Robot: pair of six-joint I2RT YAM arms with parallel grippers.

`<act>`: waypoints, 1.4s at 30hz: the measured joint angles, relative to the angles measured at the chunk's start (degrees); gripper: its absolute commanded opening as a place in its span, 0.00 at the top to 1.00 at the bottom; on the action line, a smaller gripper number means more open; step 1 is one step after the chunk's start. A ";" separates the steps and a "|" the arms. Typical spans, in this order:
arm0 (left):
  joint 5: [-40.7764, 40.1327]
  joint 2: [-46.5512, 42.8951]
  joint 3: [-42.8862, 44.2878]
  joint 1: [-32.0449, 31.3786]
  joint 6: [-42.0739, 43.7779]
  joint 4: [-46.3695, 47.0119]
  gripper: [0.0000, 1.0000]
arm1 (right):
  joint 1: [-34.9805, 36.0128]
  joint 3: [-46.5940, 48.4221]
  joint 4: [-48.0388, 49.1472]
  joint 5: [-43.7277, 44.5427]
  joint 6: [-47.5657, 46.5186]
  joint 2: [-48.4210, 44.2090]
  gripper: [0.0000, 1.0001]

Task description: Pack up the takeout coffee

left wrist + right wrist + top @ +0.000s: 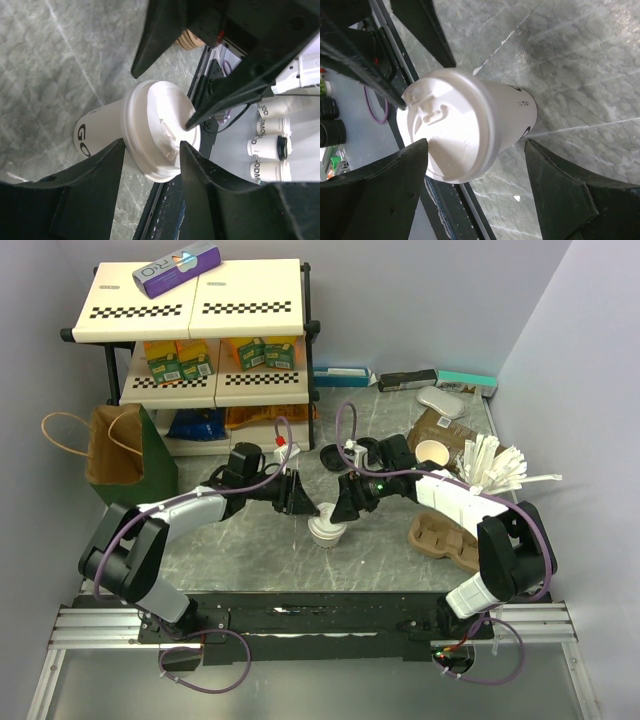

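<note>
walls (pixel 560 300): pale grey | table (pixel 240 550): grey marble | shelf (pixel 195 310): cream, black-framed
</note>
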 measured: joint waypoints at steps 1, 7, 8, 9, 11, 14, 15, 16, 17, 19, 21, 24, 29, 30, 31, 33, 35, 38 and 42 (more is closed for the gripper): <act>0.09 -0.28 0.00 -0.20 0.26 -0.02 0.47 | 0.00 0.00 -0.35 0.09 -0.07 -0.02 0.17; -0.17 -0.85 0.31 -1.29 2.27 -1.11 0.47 | 0.09 -0.04 -1.53 0.20 -1.33 -0.13 0.17; -0.31 -0.85 0.35 -1.42 2.60 -1.46 0.47 | 0.09 -0.13 -1.53 0.20 -1.42 -0.15 0.17; -0.39 -0.85 0.44 -1.53 2.86 -1.86 0.48 | 0.09 -0.28 -1.53 0.17 -1.49 -0.15 0.17; -0.57 -0.85 0.57 -1.75 3.45 -2.67 0.48 | 0.22 -0.68 -1.55 0.13 -1.44 -0.24 0.16; -1.27 -0.85 0.90 -1.95 4.33 -3.52 0.49 | 0.85 -0.72 -1.60 0.13 -1.51 -0.39 0.16; -1.44 -0.87 0.98 -1.99 4.46 -3.82 0.49 | 1.09 -0.72 -1.62 0.15 -1.53 -0.42 0.16; -1.53 -0.87 1.07 -1.99 4.59 -4.13 0.48 | 1.33 -0.72 -1.62 0.15 -1.53 -0.42 0.16; -1.70 -0.87 1.16 -2.03 4.79 -4.46 0.48 | 1.51 -0.72 -1.64 0.15 -1.55 -0.42 0.16; -1.88 -1.01 1.18 -2.03 5.01 -5.05 0.48 | 1.88 -0.72 -1.68 0.17 -1.66 -0.44 0.15; -1.92 -1.31 1.18 -2.05 5.42 -5.51 0.48 | 2.14 -0.72 -1.73 0.22 -1.75 -0.44 0.15; -2.25 -1.88 1.18 -2.08 5.79 -6.05 0.48 | 2.40 -0.72 -1.79 0.33 -1.73 -0.44 0.14; -2.36 -2.05 1.18 -2.08 5.79 -6.21 0.47 | 2.51 -0.48 -2.03 0.90 -1.51 -0.44 0.14; -2.43 -2.05 1.18 -2.08 5.79 -6.21 0.47 | 2.51 -0.31 -2.21 1.07 -1.36 -0.42 0.14; -2.54 -2.05 1.18 -2.08 5.79 -6.23 0.47 | 2.51 -0.09 -2.38 1.31 -1.22 -0.42 0.14; -2.82 -2.08 1.18 -2.08 5.79 -6.27 0.46 | 2.51 0.50 -2.62 1.75 -0.94 -0.37 0.14; -3.06 -2.10 1.18 -2.08 5.77 -6.38 0.45 | 2.51 0.96 -2.69 1.92 -0.61 -0.35 0.14; -3.34 -2.27 1.18 -2.01 5.57 -6.40 0.41 | 2.56 1.49 -2.84 1.92 -0.20 -0.31 0.14; -3.23 -2.49 1.18 -1.31 4.37 -5.90 0.39 | 2.60 1.55 -2.86 1.92 0.22 -0.22 0.15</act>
